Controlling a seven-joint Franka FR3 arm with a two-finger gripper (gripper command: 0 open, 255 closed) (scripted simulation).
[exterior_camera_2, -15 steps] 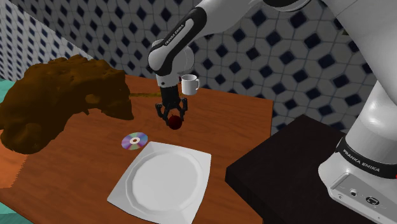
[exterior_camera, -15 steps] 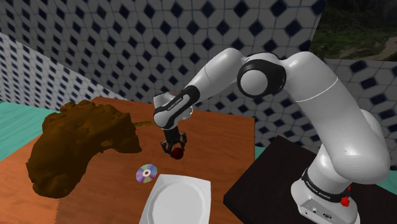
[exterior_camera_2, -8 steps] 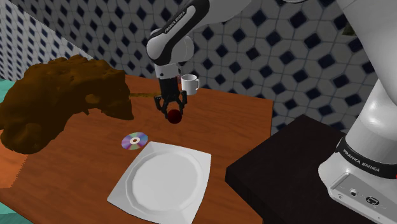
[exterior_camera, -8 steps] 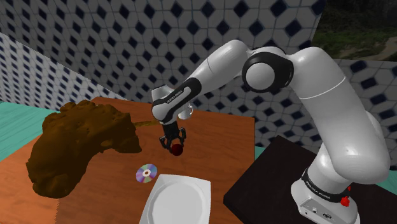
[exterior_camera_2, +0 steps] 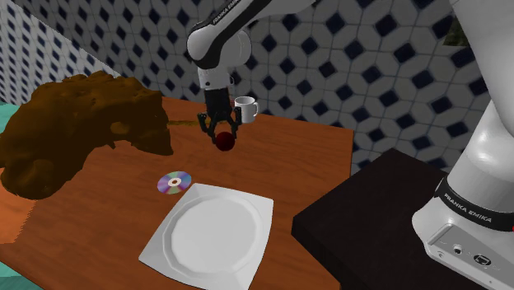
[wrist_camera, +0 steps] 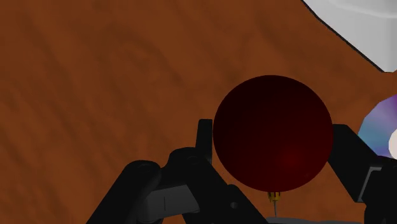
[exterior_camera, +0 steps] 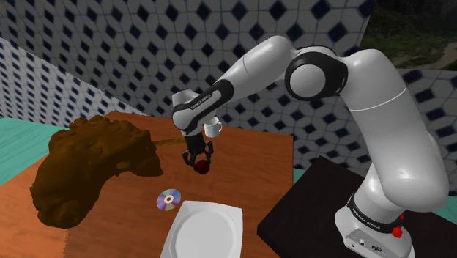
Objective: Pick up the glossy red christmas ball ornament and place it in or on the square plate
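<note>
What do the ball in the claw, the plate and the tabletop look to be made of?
Ball: dark red, smooth, faintly shiny, with a small gold cap; glass or plastic, unclear. Square plate: plain white, smooth, softly shaded; probably ceramic. Tabletop: reddish brown with streaky grain; looks like wood.

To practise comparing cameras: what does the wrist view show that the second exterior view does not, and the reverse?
Wrist view: a gold cap on the ball, with the fingers pressed on its sides.
Second exterior view: the mug, the brown heap, the stand, the tiled wall.
Both: ball, gripper, table, plate, disc.
</note>
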